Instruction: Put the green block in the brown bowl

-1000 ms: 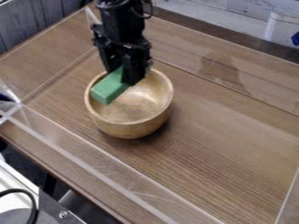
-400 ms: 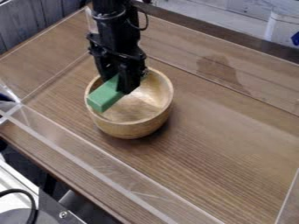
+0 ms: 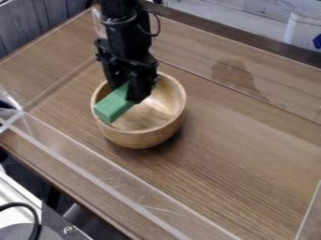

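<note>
The brown bowl [image 3: 160, 134] sits on the wooden table, left of centre. My black gripper [image 3: 129, 91] points straight down over the bowl's left half, its fingers reaching just inside the rim. It is shut on the upper end of the green block [image 3: 112, 106]. The block hangs tilted, its lower end sloping towards the bowl's left rim and over the inside. Whether the block touches the bowl I cannot tell.
Low clear plastic walls [image 3: 75, 164] fence the wooden tabletop [image 3: 238, 141] at the front and left. A dark stain [image 3: 235, 70] marks the wood to the right of the bowl. A white object [image 3: 301, 28] stands beyond the far right corner.
</note>
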Controlling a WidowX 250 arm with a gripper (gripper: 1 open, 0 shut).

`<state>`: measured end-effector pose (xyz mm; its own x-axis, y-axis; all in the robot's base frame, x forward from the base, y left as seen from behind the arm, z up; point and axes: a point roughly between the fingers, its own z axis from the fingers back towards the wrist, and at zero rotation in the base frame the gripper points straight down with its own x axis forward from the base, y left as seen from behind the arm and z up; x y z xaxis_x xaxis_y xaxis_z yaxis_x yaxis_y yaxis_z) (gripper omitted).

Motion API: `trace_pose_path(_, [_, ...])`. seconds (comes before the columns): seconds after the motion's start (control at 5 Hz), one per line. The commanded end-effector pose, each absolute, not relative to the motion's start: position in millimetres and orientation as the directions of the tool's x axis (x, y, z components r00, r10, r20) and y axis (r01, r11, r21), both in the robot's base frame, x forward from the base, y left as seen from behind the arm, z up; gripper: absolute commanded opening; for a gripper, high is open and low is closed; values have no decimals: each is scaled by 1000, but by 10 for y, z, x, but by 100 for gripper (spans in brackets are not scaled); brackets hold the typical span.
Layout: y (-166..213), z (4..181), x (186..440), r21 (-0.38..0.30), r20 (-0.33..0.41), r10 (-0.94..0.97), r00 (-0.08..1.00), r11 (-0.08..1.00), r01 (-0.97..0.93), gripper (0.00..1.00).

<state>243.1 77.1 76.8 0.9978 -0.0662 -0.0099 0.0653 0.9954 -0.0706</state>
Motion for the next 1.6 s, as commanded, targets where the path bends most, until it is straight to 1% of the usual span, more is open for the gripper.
trace_pose_path(0.0, [762, 819, 2480, -55, 11, -78, 997, 995, 79, 0])
trace_pose_path(1.4, [684, 716, 2504, -62, -25, -85, 996, 995, 83, 0])
